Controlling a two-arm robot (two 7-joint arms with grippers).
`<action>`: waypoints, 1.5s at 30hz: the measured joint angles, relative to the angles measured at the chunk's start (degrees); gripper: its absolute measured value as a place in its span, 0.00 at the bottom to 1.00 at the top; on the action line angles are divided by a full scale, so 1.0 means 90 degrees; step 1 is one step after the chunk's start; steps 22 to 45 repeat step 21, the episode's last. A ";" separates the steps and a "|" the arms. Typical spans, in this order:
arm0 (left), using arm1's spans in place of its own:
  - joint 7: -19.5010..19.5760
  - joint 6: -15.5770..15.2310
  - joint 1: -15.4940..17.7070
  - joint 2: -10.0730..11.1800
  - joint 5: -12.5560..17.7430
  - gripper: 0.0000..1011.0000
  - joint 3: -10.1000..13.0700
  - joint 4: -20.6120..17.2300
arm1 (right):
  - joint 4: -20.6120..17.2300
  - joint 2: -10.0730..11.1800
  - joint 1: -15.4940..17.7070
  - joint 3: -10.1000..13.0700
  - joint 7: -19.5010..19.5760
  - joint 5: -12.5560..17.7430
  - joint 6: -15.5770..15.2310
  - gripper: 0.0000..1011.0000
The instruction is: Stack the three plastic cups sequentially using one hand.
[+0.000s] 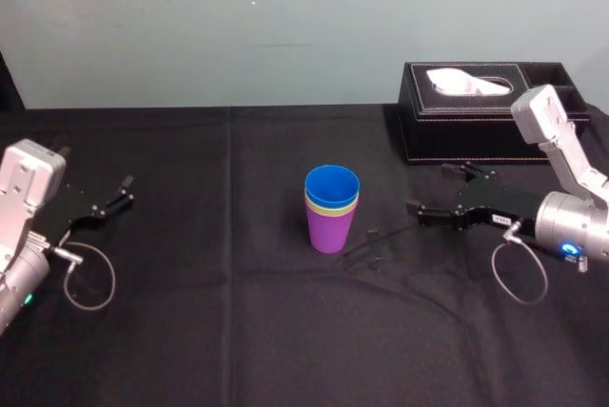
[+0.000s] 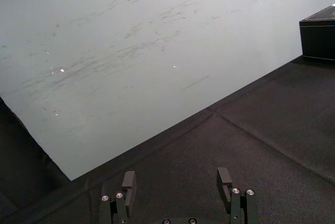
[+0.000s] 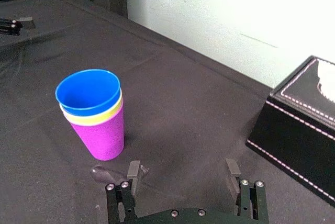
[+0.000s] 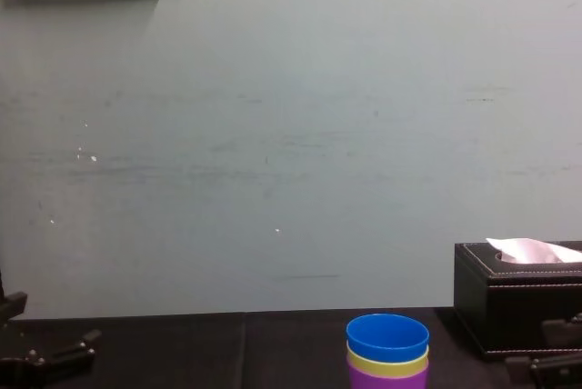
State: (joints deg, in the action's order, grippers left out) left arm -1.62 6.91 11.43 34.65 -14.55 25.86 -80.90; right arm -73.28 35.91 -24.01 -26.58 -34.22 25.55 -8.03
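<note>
In the head view, you had the three cups nested into one upright stack (image 1: 332, 209) near the middle of the black tablecloth (image 1: 219, 331). The purple cup (image 1: 331, 233) was at the bottom, the yellow-green cup (image 1: 332, 205) showed as a thin band, and the blue cup (image 1: 332, 184) was on top. Your right gripper (image 1: 428, 189) was just right of the stack, apart from it, with its fingers spread and empty. The left gripper (image 1: 124, 191) lay far left, also spread. A black tissue box (image 1: 485, 126) stood far right.

In the left wrist view, your left gripper (image 2: 176, 179) was spread wide over bare cloth.

In the right wrist view, your right gripper (image 3: 183, 169) gaped with nothing between its fingers, and the smooth stack (image 3: 97, 116) stood beyond it.

In the chest view, the stack (image 4: 387, 357) stood left of the tissue box (image 4: 514, 303).
</note>
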 joint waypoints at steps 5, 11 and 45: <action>0.0000 0.0000 0.0000 0.0000 0.0000 1.00 0.0000 0.0000 | 0.0047 -0.0009 0.0005 0.0013 -0.0042 0.0009 0.0003 0.99; 0.0000 0.0000 0.0000 0.0000 0.0000 1.00 0.0000 0.0000 | 0.0023 -0.0007 0.0002 0.0006 -0.0038 0.0008 0.0003 0.99; 0.0000 0.0000 0.0000 0.0000 0.0000 1.00 0.0000 0.0000 | 0.0003 -0.0003 -0.0002 -0.0001 -0.0034 0.0005 0.0002 0.99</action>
